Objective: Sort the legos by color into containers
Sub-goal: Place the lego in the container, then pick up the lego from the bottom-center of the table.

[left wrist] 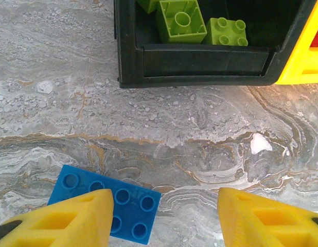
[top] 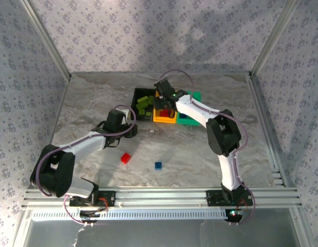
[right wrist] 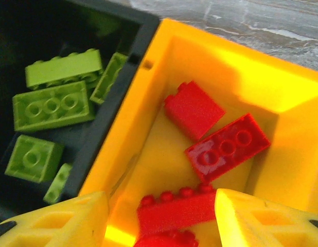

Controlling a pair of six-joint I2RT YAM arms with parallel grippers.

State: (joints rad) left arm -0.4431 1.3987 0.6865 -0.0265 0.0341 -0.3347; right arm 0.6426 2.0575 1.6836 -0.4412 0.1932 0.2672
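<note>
While stretched forward, right pincer (right wrist: 161, 208) overhangs orange-yellow bin (right wrist: 285, 100).

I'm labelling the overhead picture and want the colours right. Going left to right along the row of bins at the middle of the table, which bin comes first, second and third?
black bin → yellow bin → green bin
</note>
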